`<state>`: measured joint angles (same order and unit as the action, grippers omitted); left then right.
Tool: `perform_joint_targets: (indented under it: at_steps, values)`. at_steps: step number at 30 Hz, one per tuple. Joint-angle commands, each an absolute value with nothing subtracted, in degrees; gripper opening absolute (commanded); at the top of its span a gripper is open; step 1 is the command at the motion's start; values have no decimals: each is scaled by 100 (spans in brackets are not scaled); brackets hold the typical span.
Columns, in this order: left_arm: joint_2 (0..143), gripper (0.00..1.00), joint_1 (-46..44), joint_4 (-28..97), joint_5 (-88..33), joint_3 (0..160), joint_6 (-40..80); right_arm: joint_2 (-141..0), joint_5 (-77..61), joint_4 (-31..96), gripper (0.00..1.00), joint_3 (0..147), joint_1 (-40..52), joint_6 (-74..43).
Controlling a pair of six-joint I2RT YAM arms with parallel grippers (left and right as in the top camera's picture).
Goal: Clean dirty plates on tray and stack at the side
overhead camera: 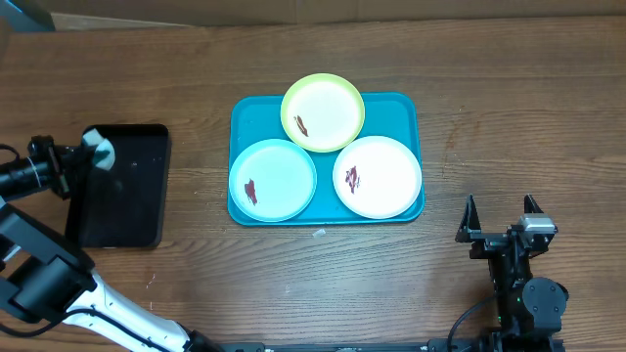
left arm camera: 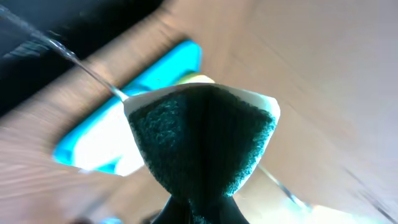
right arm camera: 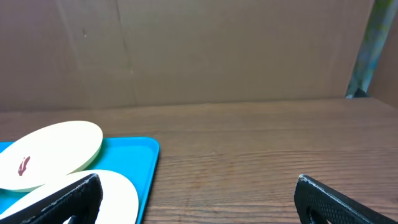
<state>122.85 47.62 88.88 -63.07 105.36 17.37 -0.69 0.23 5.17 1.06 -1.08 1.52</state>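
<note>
The turquoise tray (overhead camera: 406,106) sits mid-table and holds three plates, each with a dark-red smear: yellow-green (overhead camera: 323,111) at the back, overlapping the rims of the pale blue (overhead camera: 273,180) front left and the white (overhead camera: 378,176) front right. My left gripper (overhead camera: 86,153) is over the black tray, far left of the plates, shut on a green-and-white sponge (left arm camera: 202,137). My right gripper (overhead camera: 501,221) is open and empty, right of and nearer than the tray. The right wrist view shows its jaws (right arm camera: 199,202), the yellow-green plate (right arm camera: 50,152), the white plate (right arm camera: 118,193) and the tray (right arm camera: 134,155).
A black rectangular tray (overhead camera: 122,196) lies at the left of the wooden table. A tiny white scrap (overhead camera: 319,233) lies just in front of the turquoise tray. A cardboard wall (right arm camera: 199,50) stands behind the table. The left wrist view is blurred.
</note>
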Motion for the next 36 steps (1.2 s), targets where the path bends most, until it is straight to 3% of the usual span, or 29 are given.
perform_joint_targets:
  at_steps: [1, 3, 5, 7, 9, 15, 19, 21, 23, 25, 27, 29, 34, 36]
  values:
    - [12335, 4, 4764, 8930, -7690, 10508, 1367, -16, 14, 484, 100, 47, -82, 174]
    - [12346, 4, 4779, 8324, -7299, 10506, 1378, -16, 14, 484, 100, 47, -82, 174]
    - [12346, 4, 4783, 7577, -5929, 10503, 1702, -16, 16, 484, 100, 47, -82, 176]
    - [12346, 4, 4729, 7474, -4106, 10490, 2534, -16, 14, 484, 100, 47, -82, 174]
    - [12346, 4, 4663, 7769, -3736, 10464, 2805, -16, 16, 484, 100, 47, -82, 176]
    - [12346, 4, 4630, 9008, -7874, 10466, 749, -16, 16, 484, 100, 47, -82, 176]
    - [12346, 4, 4646, 8753, -8141, 10466, 578, -16, 16, 484, 100, 47, -82, 176]
    - [12346, 4, 4670, 8040, -7070, 10466, 604, -16, 16, 484, 100, 47, -82, 176]
    - [12346, 4, 4641, 7485, -4978, 10449, 908, -16, 16, 484, 100, 47, -82, 176]
    - [12346, 4, 4528, 7397, -3151, 10355, 1577, -16, 16, 484, 100, 47, -82, 176]
    - [12346, 4, 4427, 7832, -2523, 10311, 2163, -16, 14, 484, 100, 47, -82, 174]
    - [12342, 4, 4401, 8285, -3315, 10313, 2049, -16, 16, 484, 100, 47, -82, 176]
    - [12342, 4, 4401, 8868, -6834, 10313, 537, -16, 16, 484, 100, 47, -82, 174]
    - [12342, 4, 4401, 8820, -7240, 10313, 517, -16, 16, 484, 100, 47, -82, 176]
